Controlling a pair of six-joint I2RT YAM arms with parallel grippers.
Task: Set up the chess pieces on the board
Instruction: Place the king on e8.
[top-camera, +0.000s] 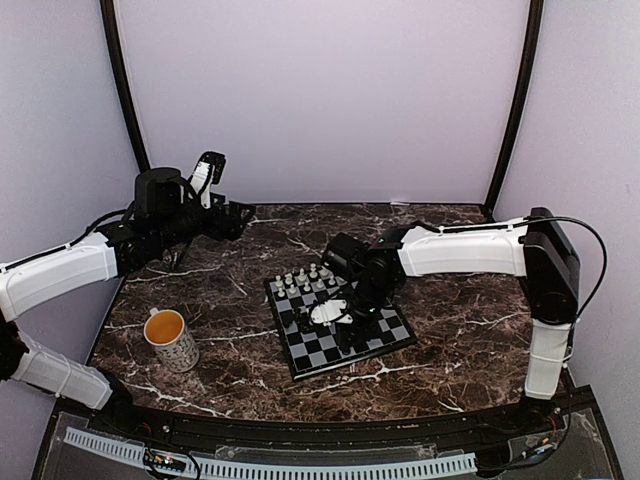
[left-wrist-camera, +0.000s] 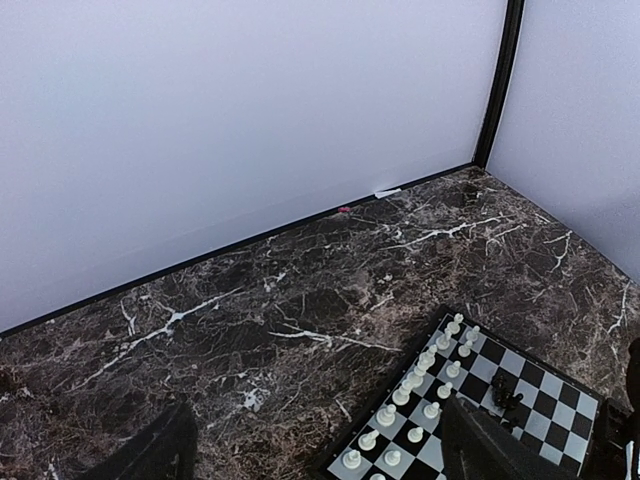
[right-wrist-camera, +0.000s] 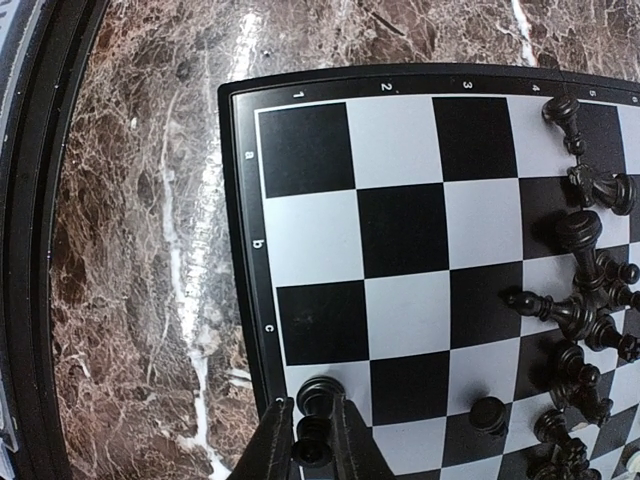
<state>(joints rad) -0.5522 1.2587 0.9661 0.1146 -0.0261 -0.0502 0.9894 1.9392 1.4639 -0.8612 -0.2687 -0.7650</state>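
My right gripper (right-wrist-camera: 312, 418) is clamped on a glossy black piece (right-wrist-camera: 316, 396) at the lettered edge of the chessboard (right-wrist-camera: 247, 215). Beyond it, other black pieces (right-wrist-camera: 585, 300) huddle in a jumble. White pieces (top-camera: 303, 280) line the far side in two rows. My left gripper (left-wrist-camera: 318, 425) hangs spread and empty above the marble table (left-wrist-camera: 300, 290).

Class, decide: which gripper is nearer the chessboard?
Right. The right gripper is over the board, shut on a black piece; the left gripper hangs open over the table, off the board.
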